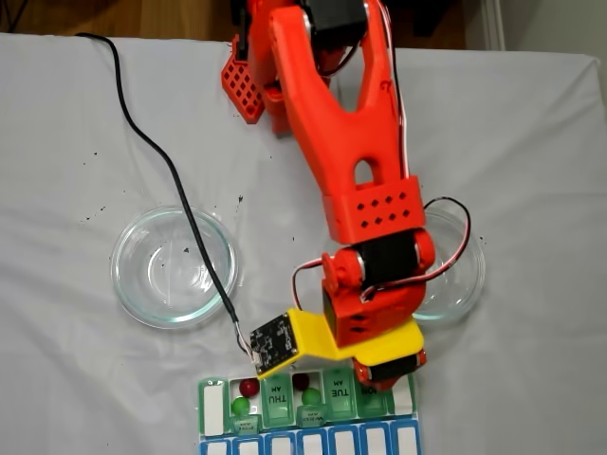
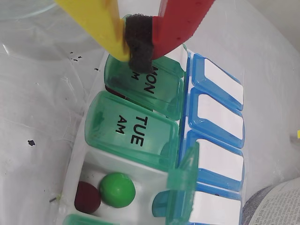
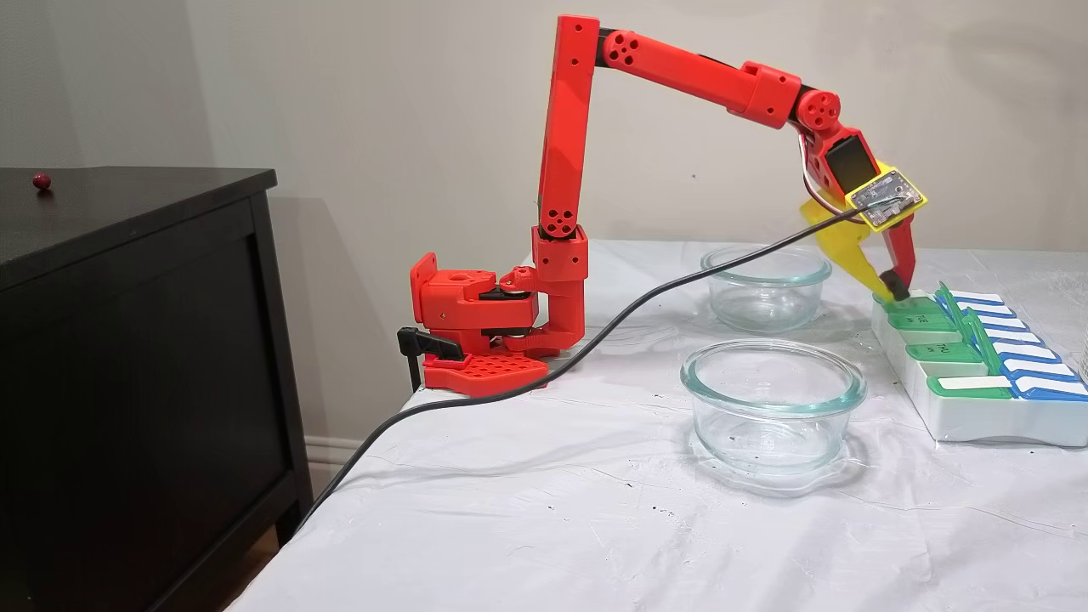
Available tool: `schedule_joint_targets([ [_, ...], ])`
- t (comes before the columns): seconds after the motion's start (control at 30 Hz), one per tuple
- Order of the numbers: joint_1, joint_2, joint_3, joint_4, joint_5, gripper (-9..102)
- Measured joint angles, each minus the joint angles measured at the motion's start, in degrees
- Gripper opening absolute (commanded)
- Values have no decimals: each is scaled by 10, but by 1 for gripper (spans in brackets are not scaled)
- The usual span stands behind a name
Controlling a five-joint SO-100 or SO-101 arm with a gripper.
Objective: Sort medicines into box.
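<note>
Beige wall behind, white sheet over the bench, dark cabinet at left in a fixed view with one dark red ball sitting on top of it.

Red arm is clamped at the bench edge and reaches over to the box at the far right of that view. Black cable runs across the sheet to the camera board on the wrist.

Two clear glass dishes stand between the arm base and the box: one left of the arm in a fixed view from above, the other partly under it. Both look empty.

Box: row of green lids with a blue row adjoining. MON lid and TUE lid are down. The lid next to TUE stands up, and its white cell holds a green pill touching a dark red pill. From above, a second open cell near THU holds another dark red pill and green pill.

Tool: yellow finger and red finger pressed together on their black pad, tip right over the MON lid; contact with the lid can't be told. Nothing visible between the fingers.
</note>
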Motion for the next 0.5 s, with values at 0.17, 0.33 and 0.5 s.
schedule_joint_targets([
  [0.17,4,-12,-11,15,-3,0],
  [0.33,4,-25,-20,33,-18,0],
  [0.5,-7,-33,-21,34,-34,0],
])
